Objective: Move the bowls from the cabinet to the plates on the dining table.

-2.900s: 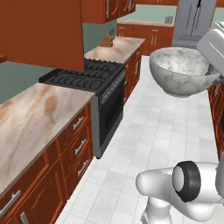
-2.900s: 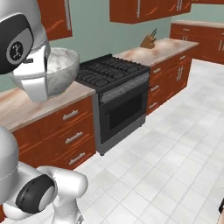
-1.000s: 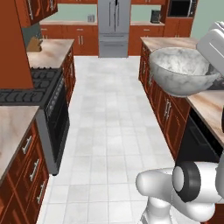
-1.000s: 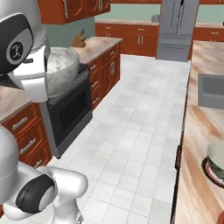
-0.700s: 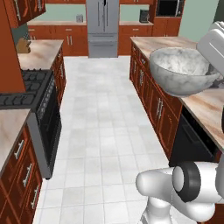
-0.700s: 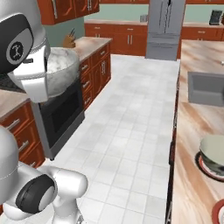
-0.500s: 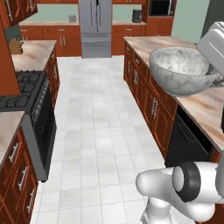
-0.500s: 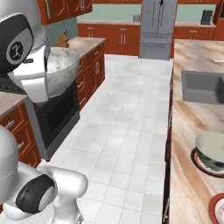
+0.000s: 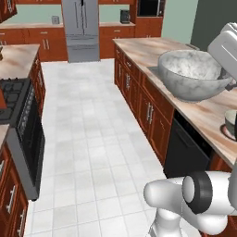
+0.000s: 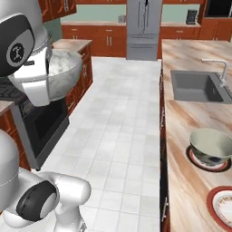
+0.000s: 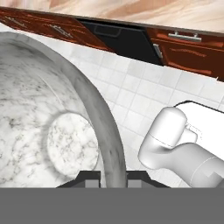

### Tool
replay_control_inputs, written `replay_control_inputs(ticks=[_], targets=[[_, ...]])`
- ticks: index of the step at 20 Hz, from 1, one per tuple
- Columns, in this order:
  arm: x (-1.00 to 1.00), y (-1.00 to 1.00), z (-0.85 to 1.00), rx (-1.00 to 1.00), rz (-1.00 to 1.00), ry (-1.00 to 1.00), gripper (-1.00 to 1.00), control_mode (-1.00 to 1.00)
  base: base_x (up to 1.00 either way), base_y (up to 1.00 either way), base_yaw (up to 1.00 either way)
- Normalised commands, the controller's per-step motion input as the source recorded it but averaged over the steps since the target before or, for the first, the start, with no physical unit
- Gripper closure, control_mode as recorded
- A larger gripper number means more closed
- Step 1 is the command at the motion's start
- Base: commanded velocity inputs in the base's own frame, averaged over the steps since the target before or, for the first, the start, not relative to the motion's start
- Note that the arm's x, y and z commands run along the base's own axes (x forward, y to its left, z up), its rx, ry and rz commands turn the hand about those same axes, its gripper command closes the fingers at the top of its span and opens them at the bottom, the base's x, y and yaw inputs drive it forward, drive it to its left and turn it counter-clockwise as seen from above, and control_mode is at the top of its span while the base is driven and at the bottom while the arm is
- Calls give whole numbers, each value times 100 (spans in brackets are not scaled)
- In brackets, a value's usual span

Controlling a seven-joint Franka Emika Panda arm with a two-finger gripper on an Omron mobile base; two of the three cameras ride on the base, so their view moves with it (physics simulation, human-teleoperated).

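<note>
The white-grey marble bowl (image 9: 192,76) hangs in the air with my gripper (image 11: 113,177) shut on its rim, one fingertip (image 11: 89,177) inside and the other outside. In the right base view the marble bowl (image 10: 65,72) sits partly behind my hand. The dining table (image 10: 181,118) runs along the right. On it the pale green bowl (image 10: 212,146) stands on a dark-rimmed plate (image 10: 195,161). A red-rimmed plate (image 10: 221,205) with a white centre lies bare, nearer to me. The held bowl is out over the floor, short of the table.
A sink (image 10: 197,86) with a faucet (image 10: 218,68) is set in the table beyond the plates. A grey fridge (image 9: 81,28) stands at the far end. A black stove (image 9: 16,106) and counters line the left. White tiled floor (image 9: 92,139) runs between them.
The base has turned and driven, so the whole view has swung. The dining table, sink and plates have come closer. The marble bowl stays in my grip, unmoved relative to the hand.
</note>
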Motion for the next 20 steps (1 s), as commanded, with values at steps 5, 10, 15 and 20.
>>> replay_control_inputs(ticks=[5, 10, 15, 20], targets=[[0, 0, 0, 0, 0, 0, 100, 100, 0, 7, -24], [0, 0, 0, 0, 0, 0, 100, 100, 0, 9, -23], [0, 0, 0, 0, 0, 0, 100, 100, 0, 5, -22], [0, 0, 0, 0, 0, 0, 100, 100, 0, 0, -24]])
